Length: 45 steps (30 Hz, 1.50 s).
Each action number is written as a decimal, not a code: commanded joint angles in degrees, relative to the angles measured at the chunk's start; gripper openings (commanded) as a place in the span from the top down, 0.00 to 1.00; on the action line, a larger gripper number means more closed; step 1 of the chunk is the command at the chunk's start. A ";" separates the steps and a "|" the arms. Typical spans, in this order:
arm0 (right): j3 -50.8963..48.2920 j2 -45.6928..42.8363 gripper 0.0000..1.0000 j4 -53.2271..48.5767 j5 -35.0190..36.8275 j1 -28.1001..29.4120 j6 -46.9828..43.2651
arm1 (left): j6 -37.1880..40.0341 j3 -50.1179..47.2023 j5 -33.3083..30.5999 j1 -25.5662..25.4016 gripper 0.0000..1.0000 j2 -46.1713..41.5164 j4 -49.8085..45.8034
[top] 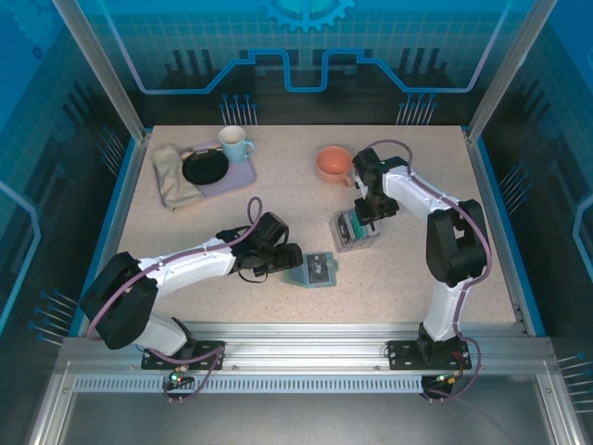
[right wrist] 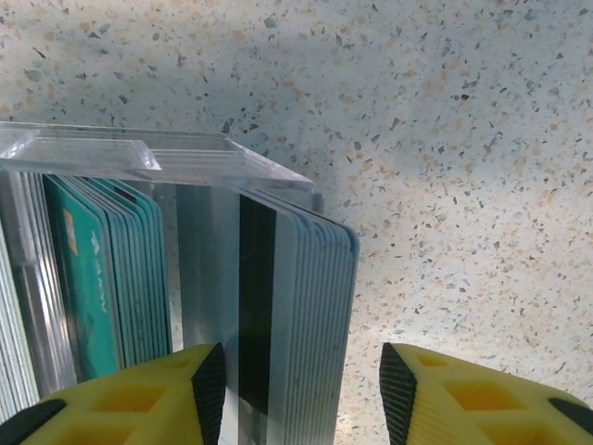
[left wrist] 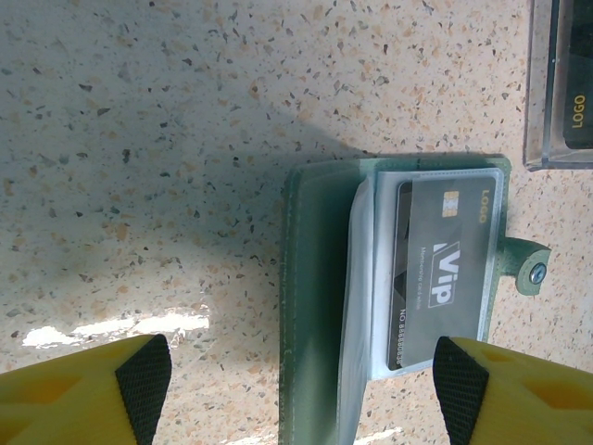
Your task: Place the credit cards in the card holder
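The holder (left wrist: 315, 306) lies open on the table (top: 232, 218), near the middle, with a dark card (left wrist: 445, 269) in its clear sleeve. The left gripper (left wrist: 301, 389) is spread wide, its pads on either side of the holder's end, apart from it. Just to the far right stands the clear box (right wrist: 139, 153) of cards (right wrist: 315, 306). The right gripper (right wrist: 301, 389) is half spread around the pale stack, with a gap on one side.

White arms (top: 185, 264), purple cables (top: 253, 209), yellow fingers (left wrist: 65, 399)

light: bright, even | shadow: soft grey patch on table (left wrist: 232, 185) | glare: white streak | focus: sharp
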 commanded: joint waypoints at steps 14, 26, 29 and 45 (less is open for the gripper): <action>-0.34 -3.66 0.54 -1.74 5.22 0.87 -0.44 | 0.28 0.85 0.84 0.43 0.22 0.04 0.29; 0.60 -1.68 0.54 -1.52 2.52 1.00 -0.35 | 0.10 0.57 1.09 0.43 0.22 -0.05 0.72; 0.62 -0.41 0.54 -1.10 4.20 1.04 -0.25 | 0.19 0.72 1.10 0.42 0.22 -0.22 0.45; -0.15 0.26 0.56 0.03 6.50 1.12 -0.24 | 0.12 0.31 0.86 0.43 0.22 -0.48 0.26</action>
